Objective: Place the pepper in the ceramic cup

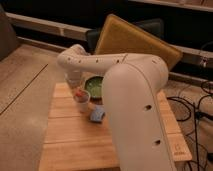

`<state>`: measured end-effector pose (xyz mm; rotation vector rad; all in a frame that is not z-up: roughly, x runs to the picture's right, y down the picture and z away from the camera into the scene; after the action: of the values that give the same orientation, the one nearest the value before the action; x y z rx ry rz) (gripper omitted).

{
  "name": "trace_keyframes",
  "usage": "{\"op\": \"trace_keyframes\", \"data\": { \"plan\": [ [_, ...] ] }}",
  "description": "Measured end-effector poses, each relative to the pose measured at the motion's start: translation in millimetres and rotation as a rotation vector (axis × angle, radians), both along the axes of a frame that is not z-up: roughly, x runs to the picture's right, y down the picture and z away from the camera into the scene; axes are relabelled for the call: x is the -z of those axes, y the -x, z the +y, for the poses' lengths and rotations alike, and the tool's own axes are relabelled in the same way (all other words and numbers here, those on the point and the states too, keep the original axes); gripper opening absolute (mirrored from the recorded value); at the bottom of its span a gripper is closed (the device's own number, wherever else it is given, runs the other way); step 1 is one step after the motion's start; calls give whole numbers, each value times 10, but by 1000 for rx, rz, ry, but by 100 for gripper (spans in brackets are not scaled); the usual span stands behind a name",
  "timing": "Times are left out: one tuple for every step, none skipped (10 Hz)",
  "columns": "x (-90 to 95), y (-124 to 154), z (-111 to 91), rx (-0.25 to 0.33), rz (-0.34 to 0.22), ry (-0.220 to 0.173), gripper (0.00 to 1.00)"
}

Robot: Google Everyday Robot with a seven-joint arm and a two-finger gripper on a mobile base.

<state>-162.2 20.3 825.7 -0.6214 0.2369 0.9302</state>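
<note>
The white ceramic cup [83, 103] stands on the wooden table [75, 140], left of the green bowl. The orange-red pepper [80, 93] is at the cup's mouth, partly inside its rim. My gripper [75, 81] hangs right above the cup and the pepper, at the end of the white arm [130, 85] that reaches in from the lower right. Whether the gripper still touches the pepper does not show.
A green bowl [95, 86] sits right of the cup, partly behind the arm. A blue sponge [97, 115] lies in front of the bowl. A yellow-brown board [135, 40] leans behind the table. Cables [192, 107] lie on the floor at right.
</note>
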Motion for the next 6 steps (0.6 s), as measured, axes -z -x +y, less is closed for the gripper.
{"op": "trace_keyframes", "data": {
  "plan": [
    [-1,-19,16,15,7,8,18],
    [-3,-49,30,28,18,17,18],
    [-19,-65,30,32,25,21,18],
    [-29,-71,30,36,29,25,18],
    [-37,-55,38,42,33,32,18],
    [-41,-60,43,44,38,39,18]
  ]
}}
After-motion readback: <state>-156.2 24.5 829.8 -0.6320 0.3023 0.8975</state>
